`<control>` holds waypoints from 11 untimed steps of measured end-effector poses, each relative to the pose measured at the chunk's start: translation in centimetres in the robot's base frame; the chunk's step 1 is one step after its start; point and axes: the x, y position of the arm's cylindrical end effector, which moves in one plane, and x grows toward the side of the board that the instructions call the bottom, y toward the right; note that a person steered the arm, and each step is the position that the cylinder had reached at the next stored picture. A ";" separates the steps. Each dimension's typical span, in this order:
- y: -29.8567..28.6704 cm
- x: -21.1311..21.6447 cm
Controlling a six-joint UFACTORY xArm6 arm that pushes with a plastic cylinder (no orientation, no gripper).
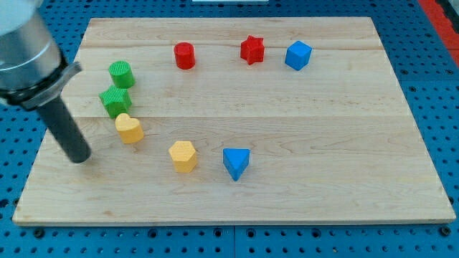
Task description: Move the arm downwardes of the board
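Resting on a wooden board (301, 129) are eight blocks: two green (cylinder (121, 74), star (115, 101)), two red (cylinder (184, 55), star (252, 49)), two blue (cube (297, 55), triangular prism (236, 163)) and two yellow (heart (129, 128), hexagon (183, 155)). My tip (79, 158) stands at the board's left side, near edge half, just left of the yellow heart, apart from it. The rod ends plain, with no jaws to spread or press.

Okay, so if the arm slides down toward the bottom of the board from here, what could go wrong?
My tip sits just left of the yellow heart block; any drift to the view's right on the way down could nudge it. The tip is also near the left edge of the board, so drifting left could carry it off the wood.
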 end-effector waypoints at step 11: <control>8.2 9.2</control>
